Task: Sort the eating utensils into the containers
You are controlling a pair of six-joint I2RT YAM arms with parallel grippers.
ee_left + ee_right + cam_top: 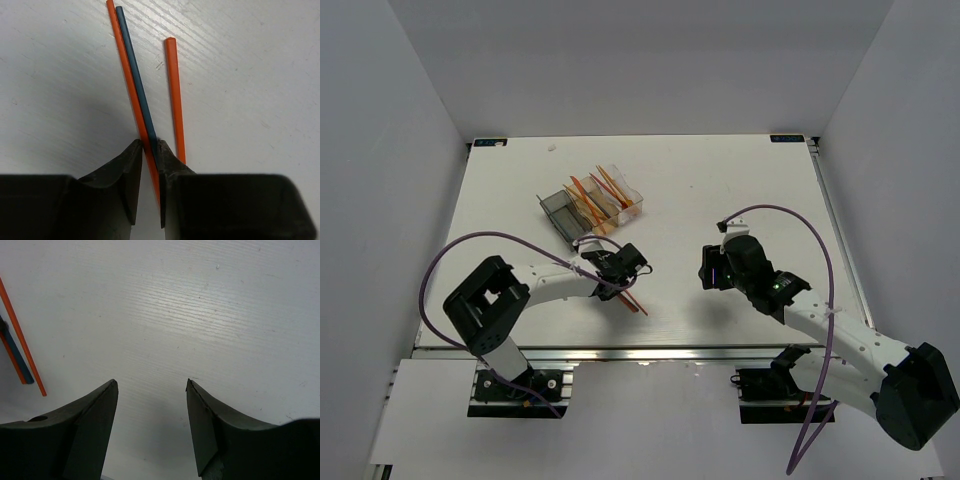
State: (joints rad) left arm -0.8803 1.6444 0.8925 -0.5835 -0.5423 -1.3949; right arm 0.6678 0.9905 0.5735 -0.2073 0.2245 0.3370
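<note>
The containers (pixel 592 205) are three joined bins at the table's middle back: a smoky grey one (pixel 558 212), an amber one (pixel 588 207) and a clear one (pixel 625 196), with several orange utensils in them. My left gripper (pixel 150 146) is low over the table in front of the bins (pixel 620 270). It is part open around a blue utensil (pixel 134 70) and an orange utensil (pixel 125 70) side by side. A second orange utensil (pixel 173 95) lies just outside its right finger. My right gripper (pixel 151 385) is open and empty over bare table (pixel 705 268).
The loose utensils' ends stick out toward the near edge (pixel 634 303). They also show at the left edge of the right wrist view (pixel 22 340). White walls enclose the table on three sides. A purple cable arcs over each arm.
</note>
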